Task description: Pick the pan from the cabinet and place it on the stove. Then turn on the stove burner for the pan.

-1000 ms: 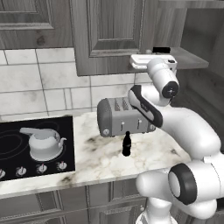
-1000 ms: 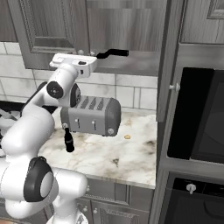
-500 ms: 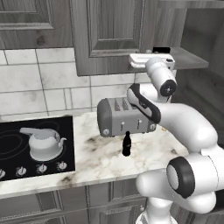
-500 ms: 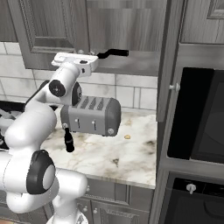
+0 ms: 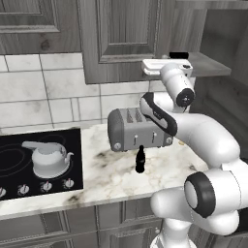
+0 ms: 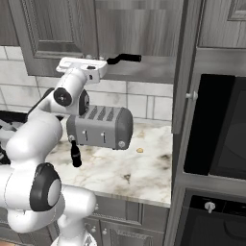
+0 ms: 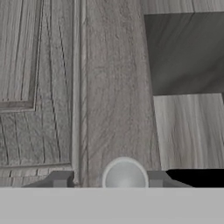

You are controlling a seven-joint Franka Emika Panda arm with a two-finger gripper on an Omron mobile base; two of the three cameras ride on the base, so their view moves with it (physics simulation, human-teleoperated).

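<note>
Gripper (image 7: 124, 179) at the cabinet (image 5: 123, 38) door's lower edge, fingers either side of its round knob (image 7: 124, 177), contact unclear, pan handle (image 6: 124, 58) jutting from the shelf, pan bowl hidden, stove (image 5: 29, 160) cut off left, kettle (image 5: 47, 159) on it

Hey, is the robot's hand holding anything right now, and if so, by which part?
Cannot be told for sure. The jaws of the gripper straddle the round silver knob on the cabinet door, but a firm clamp isn't visible.

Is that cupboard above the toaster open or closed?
Open: the cabinet shows its bare inside shelf, where the pan's black handle pokes out.
</note>
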